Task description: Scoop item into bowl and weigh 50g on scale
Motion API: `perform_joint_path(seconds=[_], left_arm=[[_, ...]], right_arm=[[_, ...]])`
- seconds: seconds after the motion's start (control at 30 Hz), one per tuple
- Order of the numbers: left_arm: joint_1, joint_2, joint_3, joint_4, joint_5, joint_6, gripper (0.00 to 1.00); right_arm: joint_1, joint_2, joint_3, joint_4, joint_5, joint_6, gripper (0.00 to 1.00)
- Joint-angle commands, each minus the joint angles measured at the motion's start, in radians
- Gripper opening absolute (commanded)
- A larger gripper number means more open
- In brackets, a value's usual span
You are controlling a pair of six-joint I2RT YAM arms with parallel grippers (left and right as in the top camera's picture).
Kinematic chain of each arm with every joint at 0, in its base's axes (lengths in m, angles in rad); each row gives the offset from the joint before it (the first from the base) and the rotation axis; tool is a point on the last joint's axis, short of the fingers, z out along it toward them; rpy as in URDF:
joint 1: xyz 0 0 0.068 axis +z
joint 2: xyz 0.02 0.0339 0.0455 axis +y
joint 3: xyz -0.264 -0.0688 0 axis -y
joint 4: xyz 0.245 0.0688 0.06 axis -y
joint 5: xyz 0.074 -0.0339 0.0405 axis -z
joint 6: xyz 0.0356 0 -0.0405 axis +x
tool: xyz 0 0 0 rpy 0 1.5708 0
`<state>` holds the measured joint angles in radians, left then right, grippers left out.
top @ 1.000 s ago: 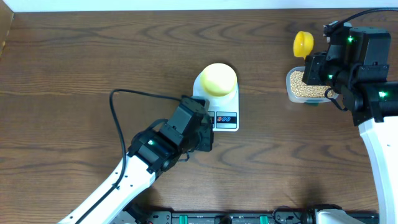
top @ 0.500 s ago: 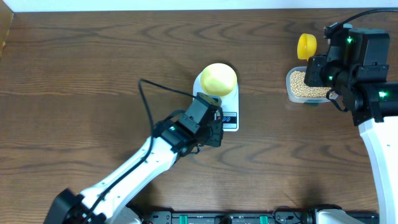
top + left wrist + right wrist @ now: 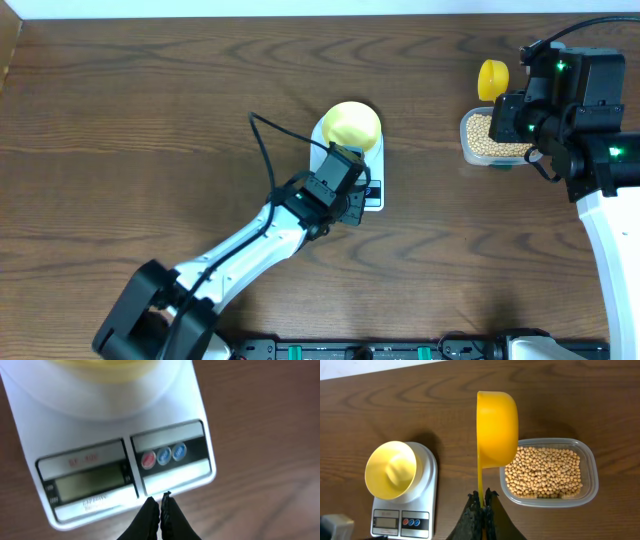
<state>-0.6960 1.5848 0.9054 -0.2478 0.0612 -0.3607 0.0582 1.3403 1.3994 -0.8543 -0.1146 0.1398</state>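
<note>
Left tool [image 3: 161, 502] has reached the scale [image 3: 172, 471]; its red lettering [image 3: 83, 461] blurs.

Dark wooden table [image 3: 120, 100] with a white scale [image 3: 376, 165] and, well apart, a clear plastic tub [image 3: 593, 472]

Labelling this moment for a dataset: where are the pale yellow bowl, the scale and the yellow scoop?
pale yellow bowl [image 3: 390, 471]: right wrist view, bare inside.
scale [image 3: 90, 481]: left wrist view, its display.
yellow scoop [image 3: 496, 430]: right wrist view, cup's outer side.
</note>
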Motion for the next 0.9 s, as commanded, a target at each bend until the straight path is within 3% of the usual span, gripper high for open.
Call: perform_joint_path(seconds=[0.0, 0.87], left_arm=[[-0.006, 0.032, -0.002, 0.031, -0.052, 0.021, 0.07], [-0.008, 0.143, -0.002, 0.139, -0.126, 0.061, 0.07]], right_arm=[[0.000, 0.005, 0.004, 0.000, 0.008, -0.018, 0.01], [0.000, 0.005, 0.004, 0.003, 0.008, -0.017, 0.01]])
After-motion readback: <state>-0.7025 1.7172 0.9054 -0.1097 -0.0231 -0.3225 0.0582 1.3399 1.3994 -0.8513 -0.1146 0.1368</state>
